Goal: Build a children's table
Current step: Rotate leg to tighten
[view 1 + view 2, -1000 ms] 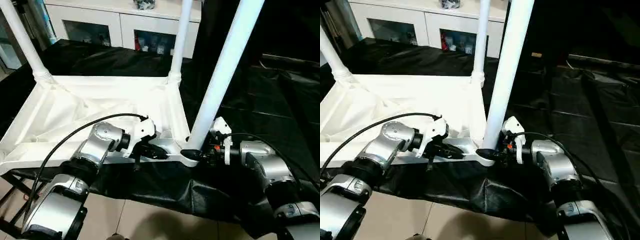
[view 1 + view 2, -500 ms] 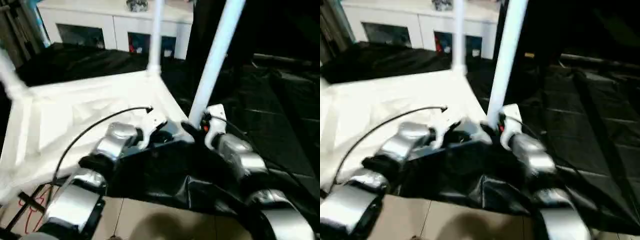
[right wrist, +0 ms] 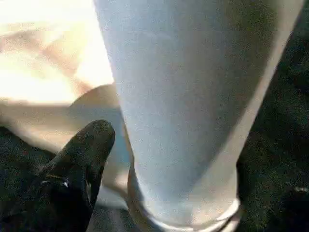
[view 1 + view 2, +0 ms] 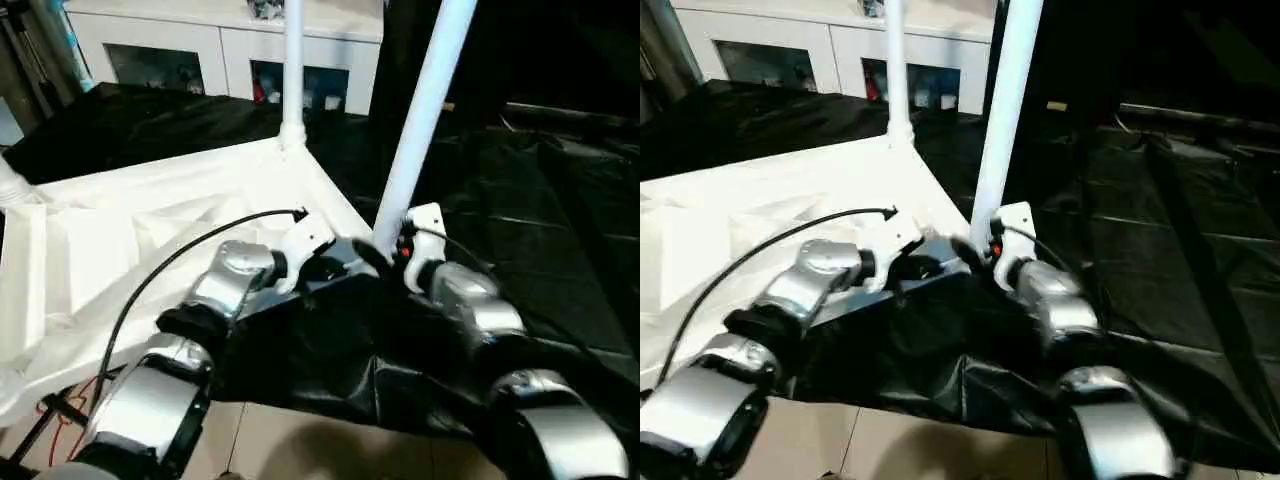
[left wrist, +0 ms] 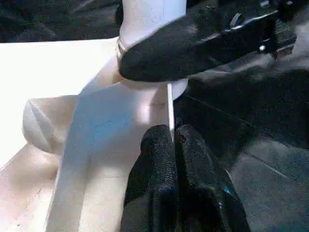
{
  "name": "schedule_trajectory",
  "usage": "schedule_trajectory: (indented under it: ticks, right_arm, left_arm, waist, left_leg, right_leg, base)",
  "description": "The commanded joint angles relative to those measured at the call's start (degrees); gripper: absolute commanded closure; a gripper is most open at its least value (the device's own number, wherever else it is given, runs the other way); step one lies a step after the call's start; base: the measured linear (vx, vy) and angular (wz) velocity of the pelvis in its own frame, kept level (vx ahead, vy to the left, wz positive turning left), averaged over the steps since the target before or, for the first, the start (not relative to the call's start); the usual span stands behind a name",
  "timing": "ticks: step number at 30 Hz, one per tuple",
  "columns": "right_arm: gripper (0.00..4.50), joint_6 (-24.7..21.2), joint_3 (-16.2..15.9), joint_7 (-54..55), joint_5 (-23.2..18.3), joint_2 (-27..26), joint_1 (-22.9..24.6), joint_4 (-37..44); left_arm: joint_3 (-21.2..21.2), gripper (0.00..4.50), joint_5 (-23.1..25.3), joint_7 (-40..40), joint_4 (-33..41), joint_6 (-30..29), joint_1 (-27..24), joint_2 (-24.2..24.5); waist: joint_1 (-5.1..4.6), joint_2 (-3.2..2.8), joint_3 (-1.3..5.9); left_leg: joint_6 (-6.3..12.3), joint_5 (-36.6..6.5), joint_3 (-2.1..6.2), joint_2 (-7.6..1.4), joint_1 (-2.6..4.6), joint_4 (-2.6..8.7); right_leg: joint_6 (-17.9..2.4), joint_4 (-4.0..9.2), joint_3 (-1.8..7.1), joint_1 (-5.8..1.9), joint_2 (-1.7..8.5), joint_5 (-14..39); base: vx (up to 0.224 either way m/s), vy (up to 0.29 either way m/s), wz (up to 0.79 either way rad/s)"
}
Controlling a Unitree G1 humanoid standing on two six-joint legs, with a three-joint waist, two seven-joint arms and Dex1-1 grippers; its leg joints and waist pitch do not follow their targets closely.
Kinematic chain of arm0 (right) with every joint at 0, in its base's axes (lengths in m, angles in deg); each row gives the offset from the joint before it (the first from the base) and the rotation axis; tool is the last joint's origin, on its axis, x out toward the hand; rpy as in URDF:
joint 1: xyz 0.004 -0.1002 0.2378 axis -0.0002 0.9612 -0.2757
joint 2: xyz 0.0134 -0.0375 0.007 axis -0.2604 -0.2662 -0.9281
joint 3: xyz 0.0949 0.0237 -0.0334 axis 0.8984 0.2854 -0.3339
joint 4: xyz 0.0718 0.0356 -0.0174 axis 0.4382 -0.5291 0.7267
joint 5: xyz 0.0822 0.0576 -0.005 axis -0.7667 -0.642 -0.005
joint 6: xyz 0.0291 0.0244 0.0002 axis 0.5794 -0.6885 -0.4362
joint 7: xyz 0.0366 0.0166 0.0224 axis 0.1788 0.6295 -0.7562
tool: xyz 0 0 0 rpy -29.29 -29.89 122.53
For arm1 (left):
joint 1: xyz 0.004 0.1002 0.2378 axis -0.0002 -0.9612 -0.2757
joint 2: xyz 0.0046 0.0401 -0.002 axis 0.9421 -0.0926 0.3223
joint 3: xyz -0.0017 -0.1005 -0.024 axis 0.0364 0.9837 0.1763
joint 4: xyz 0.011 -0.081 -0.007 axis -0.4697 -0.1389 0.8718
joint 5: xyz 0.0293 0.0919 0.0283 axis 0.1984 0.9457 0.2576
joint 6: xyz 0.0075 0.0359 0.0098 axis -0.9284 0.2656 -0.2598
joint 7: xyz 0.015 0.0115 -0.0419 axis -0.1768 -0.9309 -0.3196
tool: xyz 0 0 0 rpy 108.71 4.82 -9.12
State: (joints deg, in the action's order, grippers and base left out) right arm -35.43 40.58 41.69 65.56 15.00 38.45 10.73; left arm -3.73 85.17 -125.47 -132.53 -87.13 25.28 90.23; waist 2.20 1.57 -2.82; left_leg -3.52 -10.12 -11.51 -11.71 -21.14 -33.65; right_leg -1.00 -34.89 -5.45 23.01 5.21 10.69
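Small white plastic children's table point(image 4: 150, 215) lies upside down on the black sheet point(image 4: 560, 210), legs up. Left gripper point(image 5: 174, 140) sits at the near rim of the top, just left of the near-right corner socket. Right gripper point(image 4: 375, 258) flanks the base of the near-right leg point(image 4: 425, 90) from the right. Far-right leg point(image 4: 293, 70) stands behind. White glass-fronted cabinet point(image 4: 220, 45) stands beyond the table.

The children's table point(image 4: 150, 215) looks like smooth white plastic, its legs point(image 4: 425, 95) faintly glossy, standing on wrinkled, shiny black sheeting point(image 4: 560, 220); the forearms point(image 4: 235, 280) are brushed silver metal.
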Motion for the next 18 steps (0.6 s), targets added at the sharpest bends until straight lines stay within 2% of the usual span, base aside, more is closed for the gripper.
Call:
schedule_trajectory:
  ticks: [1,4,6,9,10,13,15,18]
  right_arm:
    - [0.57,-2.1,-4.2,-9.1,-0.1,0.1,2.1,2.0]
    - [0.57,-3.3,-5.5,-15.2,-0.8,2.7,3.8,5.2]
    - [0.57,-4.7,-6.2,-20.7,-1.9,5.9,5.2,7.6]
    - [0.57,-6.1,-6.4,-24.2,-2.7,7.6,5.7,8.6]
    - [0.81,-6.6,-6.5,-25.3,-2.8,8.1,5.9,9.1]
    - [0.92,-7.4,-6.7,-27.0,-2.6,8.9,6.4,10.2]
    - [1.25,-7.7,-7.0,-27.5,-2.0,9.3,6.8,10.7]
    - [1.42,-7.9,-7.4,-27.2,-2.1,9.3,7.1,11.1]
  left_arm:
    - [-1.5,4.50,-2.3,-5.4,2.7,2.0,0.0,-1.0]
    - [-1.6,4.50,-2.9,-8.9,3.5,2.3,-0.6,0.2]
    - [-2.0,4.50,-3.1,-12.2,4.1,2.5,-1.0,1.8]
    - [-2.1,4.50,-3.3,-14.8,4.3,2.6,-1.3,2.8]
    - [-2.1,4.50,-3.3,-15.6,4.3,2.6,-1.3,3.2]
    - [-2.1,4.50,-3.4,-16.8,4.5,2.6,-1.5,3.8]
    - [-2.0,4.50,-3.4,-17.5,4.6,2.5,-1.7,4.1]
    - [-2.1,4.50,-3.5,-17.9,4.9,2.4,-1.8,4.4]
  waist:
    - [0.53,-0.31,3.63]
    - [0.86,-0.39,3.54]
    - [1.25,-0.32,3.46]
    - [1.66,-0.40,3.43]
    - [1.69,-0.35,3.41]
    - [1.79,-0.45,3.42]
    - [1.88,-0.36,3.47]
    - [1.99,-0.33,3.51]
  left_leg:
    - [4.04,-11.9,0.98,-2.05,0.54,3.72]
    - [4.41,-11.9,0.86,-2.25,0.53,3.73]
    - [4.01,-13.0,0.87,-2.34,0.65,3.79]
    - [3.41,-13.8,0.89,-2.44,0.72,3.88]
    - [3.22,-13.9,0.91,-2.43,0.81,3.93]
    - [2.55,-14.2,0.94,-2.41,0.84,3.94]
    - [2.61,-13.5,0.95,-2.39,0.76,3.91]
    - [2.61,-12.9,0.93,-2.40,0.76,3.88]
  right_leg:
    - [-14.3,4.13,3.25,-3.31,3.60,7.2]
    - [-14.9,4.07,3.15,-3.25,3.55,7.0]
    - [-14.8,4.24,3.12,-3.20,3.65,9.0]
    - [-14.5,4.30,3.20,-3.06,3.71,10.5]
    - [-14.4,4.39,3.17,-3.03,3.67,10.8]
    - [-14.2,4.43,3.19,-2.95,3.76,11.7]
    - [-14.3,4.31,3.21,-3.00,3.74,10.7]
    - [-14.5,4.21,3.20,-3.00,3.83,10.0]
  base:
    - [0.000,0.000,0.00]
    - [0.000,0.000,0.00]
    - [0.000,0.000,0.00]
    - [0.000,0.000,0.00]
    - [0.000,0.000,0.00]
    - [0.000,0.000,0.00]
    - [0.000,0.000,0.00]
    - [0.000,0.000,0.00]
